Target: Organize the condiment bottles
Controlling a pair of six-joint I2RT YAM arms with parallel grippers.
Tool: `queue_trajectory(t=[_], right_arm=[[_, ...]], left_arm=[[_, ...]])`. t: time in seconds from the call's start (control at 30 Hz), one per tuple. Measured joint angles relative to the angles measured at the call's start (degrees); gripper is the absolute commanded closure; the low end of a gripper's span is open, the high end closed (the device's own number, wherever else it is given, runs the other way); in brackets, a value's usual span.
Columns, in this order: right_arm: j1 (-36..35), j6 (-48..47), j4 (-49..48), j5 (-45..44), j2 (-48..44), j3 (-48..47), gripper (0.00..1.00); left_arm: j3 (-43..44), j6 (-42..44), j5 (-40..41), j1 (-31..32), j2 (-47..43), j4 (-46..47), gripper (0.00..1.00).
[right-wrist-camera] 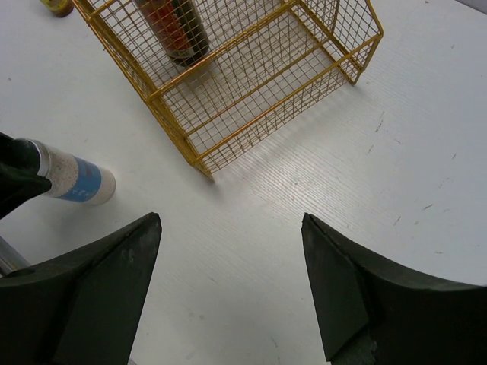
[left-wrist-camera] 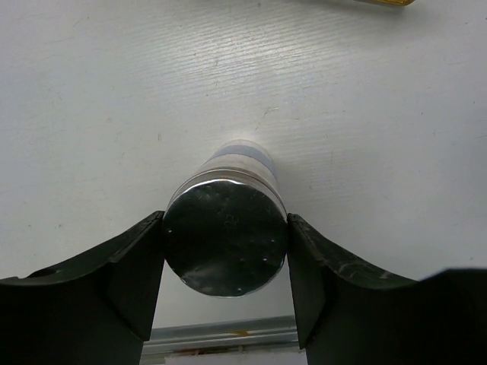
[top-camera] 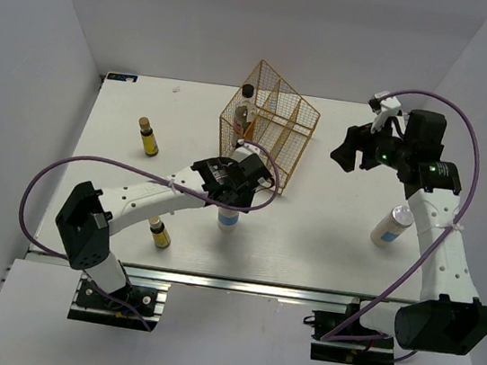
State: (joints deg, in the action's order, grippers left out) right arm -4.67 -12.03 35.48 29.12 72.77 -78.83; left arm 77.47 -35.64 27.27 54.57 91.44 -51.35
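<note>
Clamping the silver top (left-wrist-camera: 226, 236) of the upright white bottle (left-wrist-camera: 247, 157) near the worktop's (top-camera: 326, 240) front, the left jaws grip from above, likely to lift it into the basket (top-camera: 297, 140) behind, where the dark bottle (top-camera: 244, 110) stands; the right jaws hang apart, empty, beside the basket.

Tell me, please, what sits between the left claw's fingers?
The white bottle, silver top towards the camera, fills the gap between the fingers, as the left wrist view shows.
</note>
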Motion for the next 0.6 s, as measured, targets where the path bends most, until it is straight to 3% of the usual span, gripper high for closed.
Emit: queue_trajectory(t=[0.07,0.1,0.17,0.2,0.3,0.37,0.6], right_arm=[[0.2,0.0,0.0,0.0,-0.37,0.11,0.23],[0.28,-0.02,0.0,0.0,-0.48,0.2,0.27],[0.46,-0.15,0.04,0.0,-0.57,0.28,0.34],[0.57,-0.28,0.04,-0.02,-0.63,0.28,0.48],[1.03,-0.33,0.15,-0.09,-1.11,0.28,0.76],[1.36,-0.28,0.17,-0.24,-1.75,0.28,0.82],[2.23,1.09,-0.31,-0.7,-5.03,0.28,0.82]], left_arm=[[-0.04,0.07,0.02,0.0,-0.02,0.22,0.77],[-0.04,0.28,-0.02,0.0,-0.02,0.31,0.9],[0.17,0.83,-0.24,-0.02,-0.02,0.28,1.0],[0.46,1.4,-0.68,-0.02,-0.02,0.2,1.0],[4.31,3.78,-3.02,-0.02,0.13,-1.14,1.0],[9.35,5.42,-4.68,-0.02,0.33,-1.64,1.0],[36.76,12.26,-7.02,0.0,7.17,-1.66,1.0]])
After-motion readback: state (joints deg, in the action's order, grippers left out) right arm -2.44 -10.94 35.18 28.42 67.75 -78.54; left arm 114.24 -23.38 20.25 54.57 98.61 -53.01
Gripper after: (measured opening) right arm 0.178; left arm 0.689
